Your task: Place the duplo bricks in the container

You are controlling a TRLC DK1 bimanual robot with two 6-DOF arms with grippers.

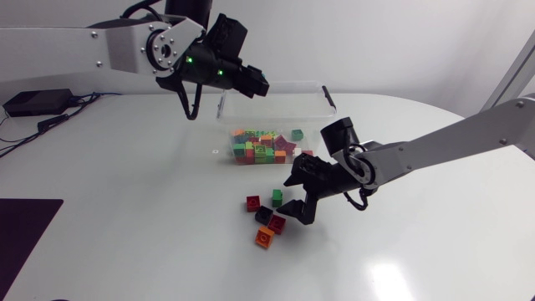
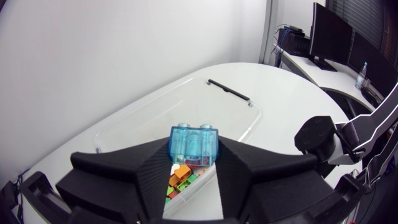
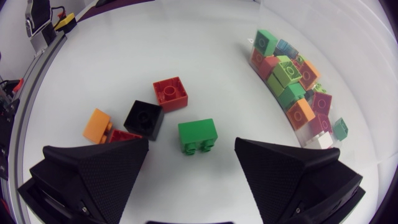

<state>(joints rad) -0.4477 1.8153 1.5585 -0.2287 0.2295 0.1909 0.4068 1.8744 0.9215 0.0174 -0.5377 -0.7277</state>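
Note:
My left gripper [image 2: 194, 163] is shut on a clear light-blue brick [image 2: 194, 144] and hangs above the front of the transparent container [image 2: 239, 109]; from above, that gripper [image 1: 256, 84] sits near the container's [image 1: 322, 100] front left rim. Several bricks [image 1: 263, 146] lie in the container's front part. My right gripper [image 1: 295, 194] is open, low over the table. A green brick [image 3: 198, 135] lies just ahead of its [image 3: 193, 171] fingers. Beyond are a red brick [image 3: 170, 93], a black brick [image 3: 143, 118] and an orange brick [image 3: 97, 124]. A dark red brick [image 1: 277, 224] is half hidden by one finger.
Black equipment and cables [image 1: 38, 102] sit at the table's far left. A dark mat [image 1: 25, 226] lies at the front left corner. My right arm [image 2: 323, 140] shows beyond the container in the left wrist view.

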